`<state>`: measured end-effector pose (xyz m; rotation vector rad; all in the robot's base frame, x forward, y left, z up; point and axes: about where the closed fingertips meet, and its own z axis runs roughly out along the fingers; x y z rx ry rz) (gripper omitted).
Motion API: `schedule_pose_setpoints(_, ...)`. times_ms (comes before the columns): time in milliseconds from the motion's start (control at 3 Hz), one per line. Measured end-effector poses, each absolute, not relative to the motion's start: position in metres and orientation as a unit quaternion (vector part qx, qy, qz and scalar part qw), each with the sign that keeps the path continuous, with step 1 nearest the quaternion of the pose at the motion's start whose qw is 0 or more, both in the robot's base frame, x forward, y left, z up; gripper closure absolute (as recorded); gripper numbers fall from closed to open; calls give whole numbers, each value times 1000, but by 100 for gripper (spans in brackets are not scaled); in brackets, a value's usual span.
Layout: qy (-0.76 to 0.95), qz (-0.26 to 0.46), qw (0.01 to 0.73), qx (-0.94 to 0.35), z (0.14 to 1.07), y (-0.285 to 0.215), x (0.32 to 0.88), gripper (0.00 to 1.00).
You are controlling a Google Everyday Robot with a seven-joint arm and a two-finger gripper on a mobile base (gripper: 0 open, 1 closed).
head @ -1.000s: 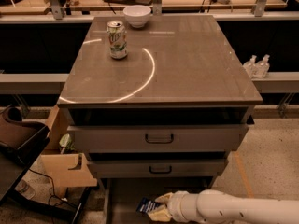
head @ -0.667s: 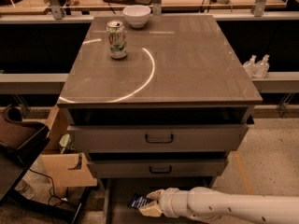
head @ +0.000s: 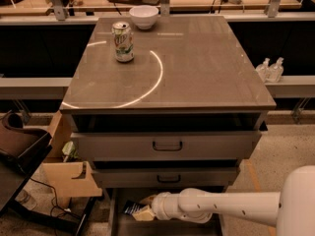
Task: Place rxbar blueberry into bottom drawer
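The rxbar blueberry, a dark navy bar with white lettering, is held in my gripper low over the left part of the open bottom drawer. My white arm reaches in from the right, just under the middle drawer. The gripper's tan fingers are closed around the bar's right end. The drawer's front edge is cut off by the bottom of the view.
A green-and-white soda can and a white bowl stand on the cabinet top. The top drawer and middle drawer are slightly out. A cardboard box and a dark chair stand to the left.
My gripper has moved left over the bottom drawer, carrying the rxbar blueberry with it. Nothing on the cabinet top has moved.
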<state>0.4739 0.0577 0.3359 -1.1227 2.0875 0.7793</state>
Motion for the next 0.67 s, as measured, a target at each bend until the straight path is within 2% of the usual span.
schedule_pose_setpoints(667, 779, 331, 323, -424, 271, 69, 468, 100)
